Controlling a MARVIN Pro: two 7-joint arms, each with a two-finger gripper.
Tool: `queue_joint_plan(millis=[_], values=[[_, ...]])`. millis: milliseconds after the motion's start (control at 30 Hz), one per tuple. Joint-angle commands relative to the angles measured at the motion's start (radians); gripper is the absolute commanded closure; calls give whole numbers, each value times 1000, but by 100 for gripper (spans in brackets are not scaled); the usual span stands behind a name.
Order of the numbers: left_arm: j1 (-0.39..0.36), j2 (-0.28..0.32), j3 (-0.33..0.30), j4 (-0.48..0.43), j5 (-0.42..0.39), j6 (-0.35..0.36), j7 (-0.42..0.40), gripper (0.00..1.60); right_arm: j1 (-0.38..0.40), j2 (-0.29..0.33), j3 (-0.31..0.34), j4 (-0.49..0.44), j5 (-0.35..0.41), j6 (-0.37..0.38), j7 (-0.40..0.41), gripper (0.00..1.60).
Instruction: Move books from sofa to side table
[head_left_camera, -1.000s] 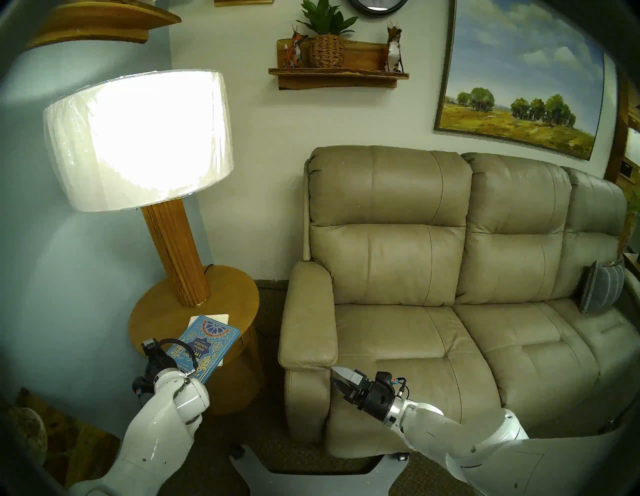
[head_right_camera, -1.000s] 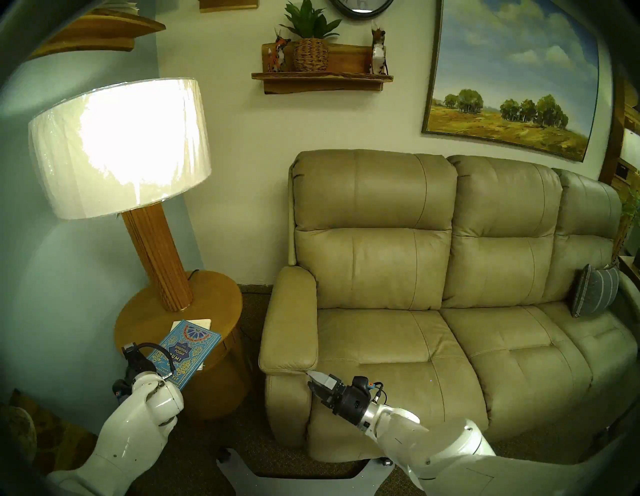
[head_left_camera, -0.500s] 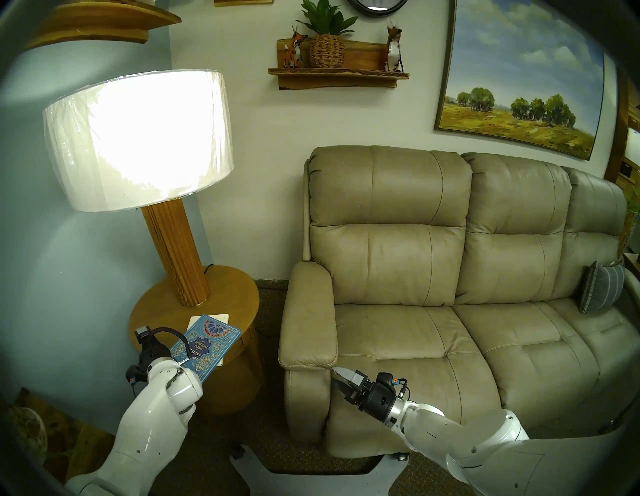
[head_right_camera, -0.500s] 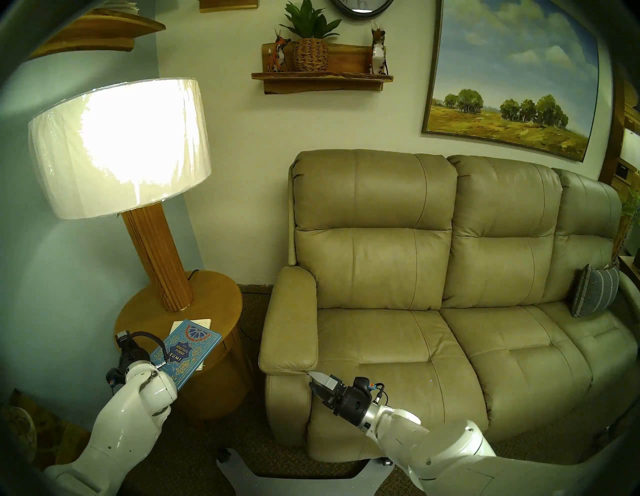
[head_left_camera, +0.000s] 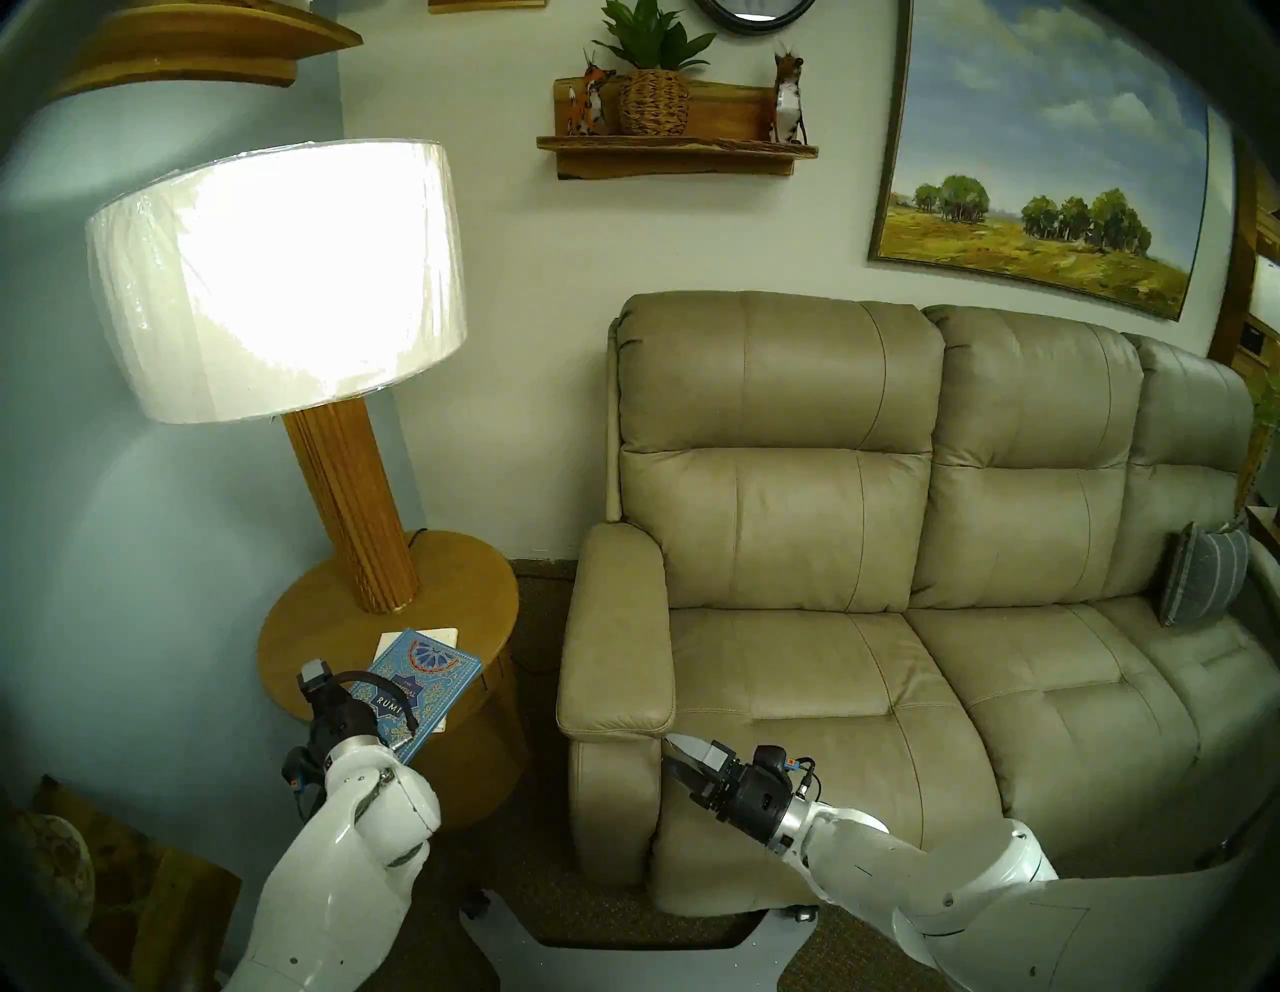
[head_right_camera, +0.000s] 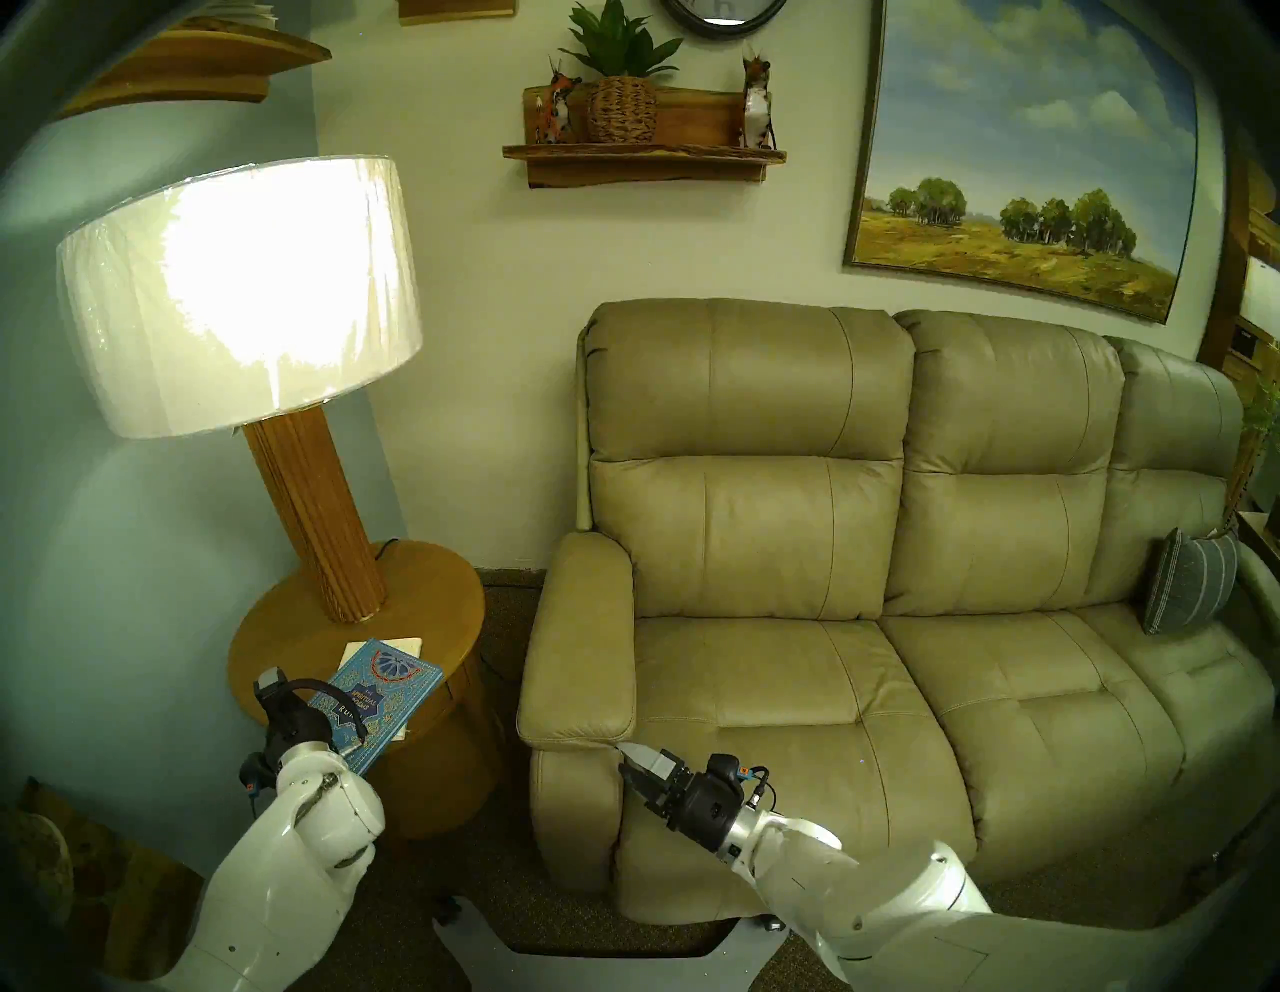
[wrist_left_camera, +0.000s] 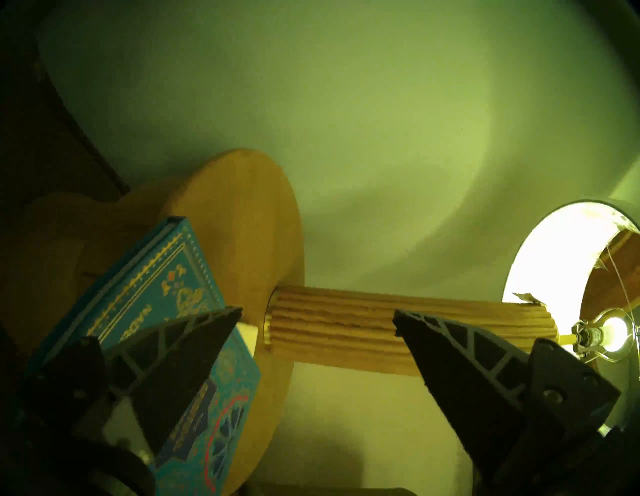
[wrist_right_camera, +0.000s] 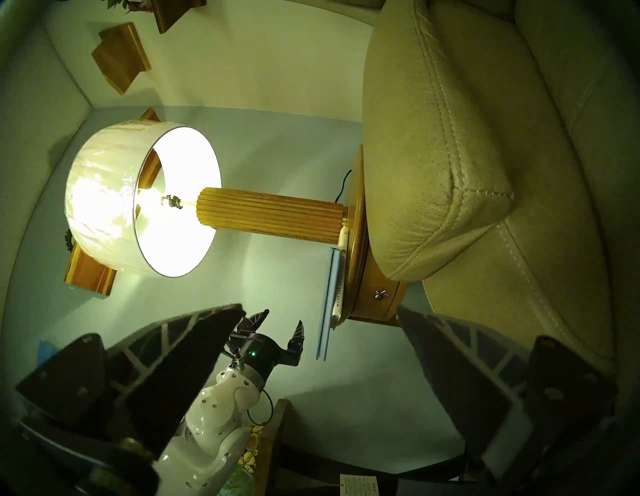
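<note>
The light-blue Rumi book lies flat on the white book, both on the round wooden side table. The blue book's near end juts past the table's front edge, as its edge in the right wrist view shows. My left gripper is open and empty, just above that near end and apart from the cover; it also shows in the right wrist view. My right gripper is open and empty at the front of the tan sofa, below its left armrest.
A lit lamp on a ribbed wooden column stands at the back of the table. The table's drawer knob faces the sofa. A grey striped cushion leans at the sofa's far right. Wooden wall shelves hang above.
My left wrist swung left and then back right, ending over the near end of the blue book. Both books and the right arm stayed where they were.
</note>
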Motion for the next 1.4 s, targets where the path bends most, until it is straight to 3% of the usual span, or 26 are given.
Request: queue_joint_plan(millis=[0,300,367,500,600,967,1367], values=[[116,-43,88,-116,28,9,-66,0,0,-10,10,-3,9,0,11,0],[224,-18,252,-177,70,28,-138,0,-11,-12,34,-3,18,-3,25,0],[243,-11,259,-182,79,27,-152,0,-13,-13,36,-3,19,-4,29,0],[308,60,287,-186,112,71,-239,0,-30,-21,60,-3,33,10,42,0],[342,69,242,-176,96,132,-286,0,-38,-20,70,-3,37,19,42,0],[288,23,226,31,73,338,-460,0,-39,-4,57,-4,14,-2,42,0],[214,-29,220,222,92,485,-650,0,-38,-2,58,-3,2,-11,42,0]])
